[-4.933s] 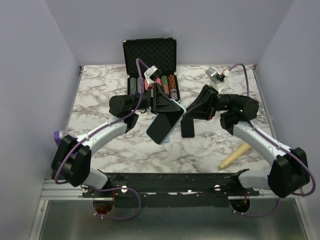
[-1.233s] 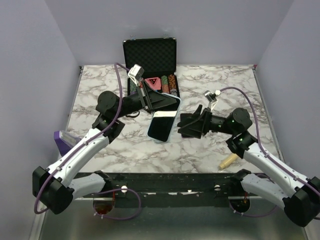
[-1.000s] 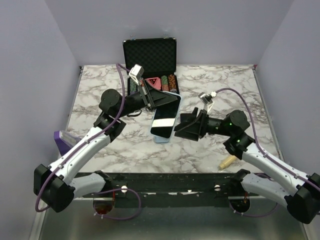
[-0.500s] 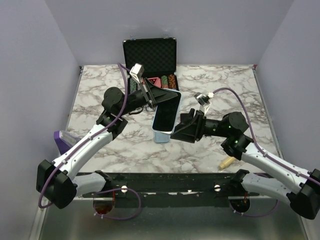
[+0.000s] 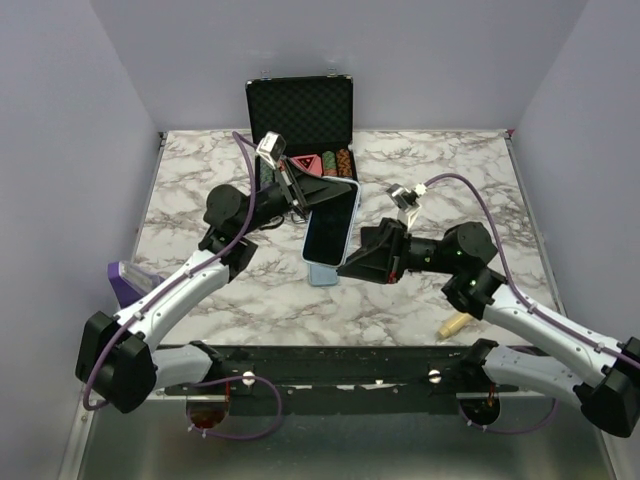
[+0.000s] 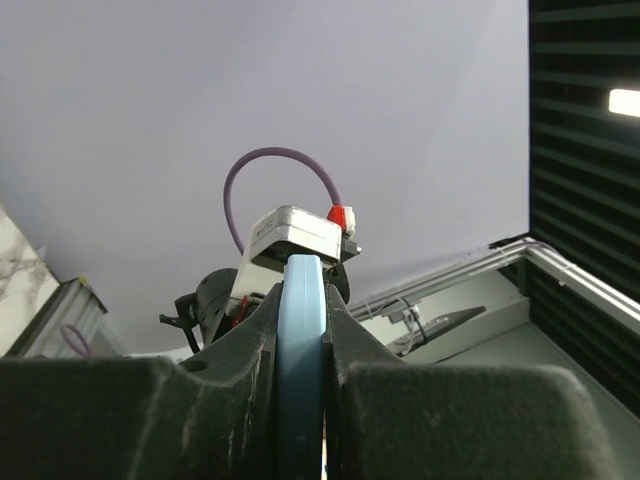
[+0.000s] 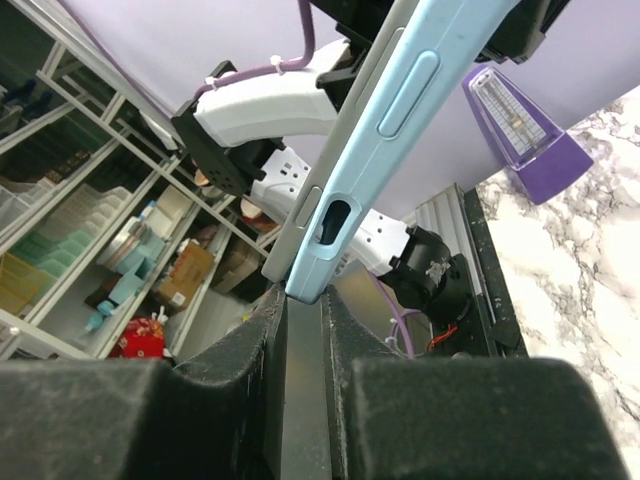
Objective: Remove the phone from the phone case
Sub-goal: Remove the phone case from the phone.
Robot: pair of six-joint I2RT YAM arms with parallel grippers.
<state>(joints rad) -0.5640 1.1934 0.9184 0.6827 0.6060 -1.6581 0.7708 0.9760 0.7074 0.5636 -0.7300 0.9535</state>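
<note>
Top external view: the left tool (image 5: 335, 187) pinches the blue phone case (image 5: 322, 275), phone (image 5: 332, 225) inside, up off the desk (image 5: 200, 170). The right tool (image 5: 347, 267) has moved in at its low end. I cannot tell if it pinches.

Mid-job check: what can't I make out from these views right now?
- Top view: the right hand covers with its own body where it meets the phone case corner.
- Right wrist view: that corner sits at the finger gap, so a grip can't be confirmed.
- Left wrist view: only the case's edge shows in the left hand; the phone is hidden.
</note>
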